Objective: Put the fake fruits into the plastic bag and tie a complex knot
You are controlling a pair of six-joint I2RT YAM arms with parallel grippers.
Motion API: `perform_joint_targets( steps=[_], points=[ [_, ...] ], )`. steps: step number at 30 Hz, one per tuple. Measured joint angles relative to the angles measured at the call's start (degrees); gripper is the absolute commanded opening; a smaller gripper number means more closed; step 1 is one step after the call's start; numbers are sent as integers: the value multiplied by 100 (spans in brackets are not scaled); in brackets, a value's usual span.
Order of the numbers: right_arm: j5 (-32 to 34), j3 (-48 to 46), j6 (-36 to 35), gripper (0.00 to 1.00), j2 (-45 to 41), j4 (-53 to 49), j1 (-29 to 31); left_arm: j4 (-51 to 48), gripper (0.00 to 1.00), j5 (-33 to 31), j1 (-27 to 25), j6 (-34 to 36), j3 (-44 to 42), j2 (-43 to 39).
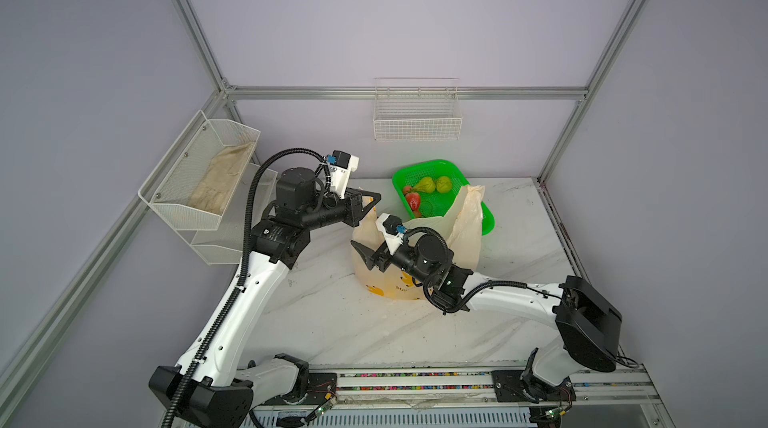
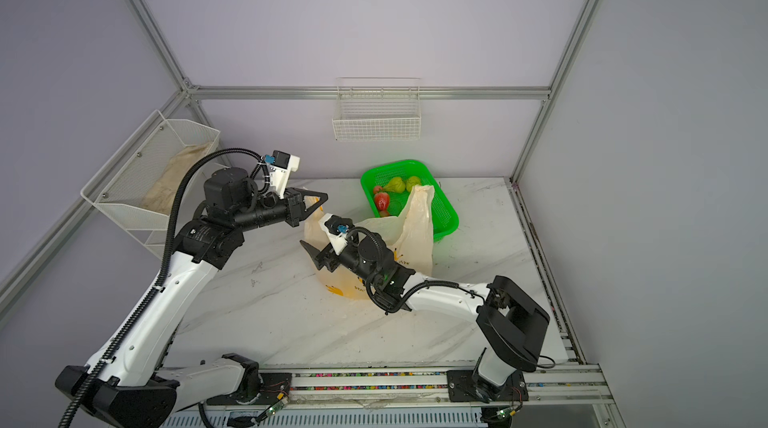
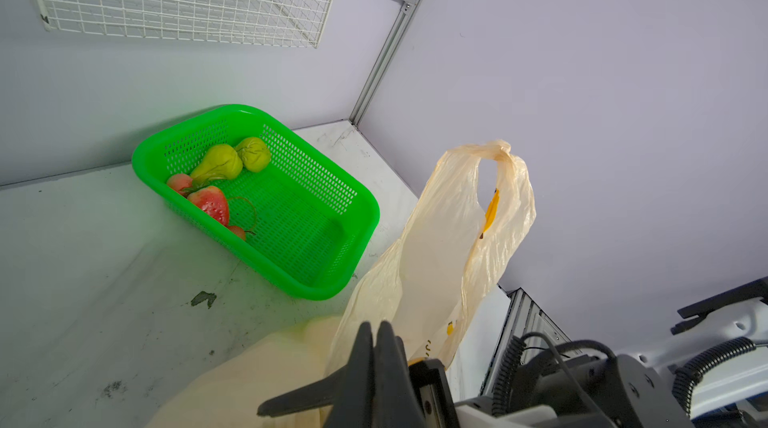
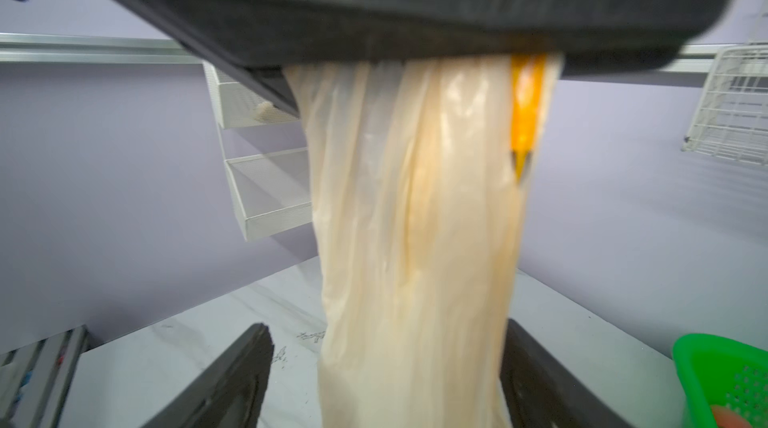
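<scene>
The left pincer [image 1: 375, 200] is clamped tight on one handle of the plastic bag [image 1: 466, 218], holding that strip raised at centre frame in both top views. Just below it the right pincer [image 1: 362, 256] stands wide open. In its wrist view its fingers [image 4: 232, 380] flank the strip and grip nothing. The bag's body sits on the bench [image 1: 324, 322], with its other handle standing up right of centre. The fake fruits [image 1: 426, 186], pears and strawberries, lie in the green basket [image 1: 424, 164] just behind the bag, above centre.
</scene>
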Motion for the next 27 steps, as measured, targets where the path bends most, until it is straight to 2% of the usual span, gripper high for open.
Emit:
perform_joint_targets(
  steps=[8, 13, 19, 24, 25, 27],
  points=[
    [1521, 348, -94, 45, 997, 782, 317, -125, 0, -61, 0, -380, -22, 59],
    [2131, 319, -63, 28, 1460, 1412, 308, -199, 0, -144, 0, -765, -22, 79],
    [2380, 66, 17, 23, 1856, 1770, 310, -299, 0, -208, 2, -1161, -48, 125],
    [2337, -186, 46, 12, 1847, 1781, 310, -365, 0, -293, 2, -1231, -205, 125],
    [2295, -197, 39, 12, 1827, 1749, 310, -369, 0, -348, 4, -1222, -208, 125],
    [2234, -197, 48, 22, 1725, 1604, 310, -354, 0, -411, 35, -1172, -208, 116]
  ],
)
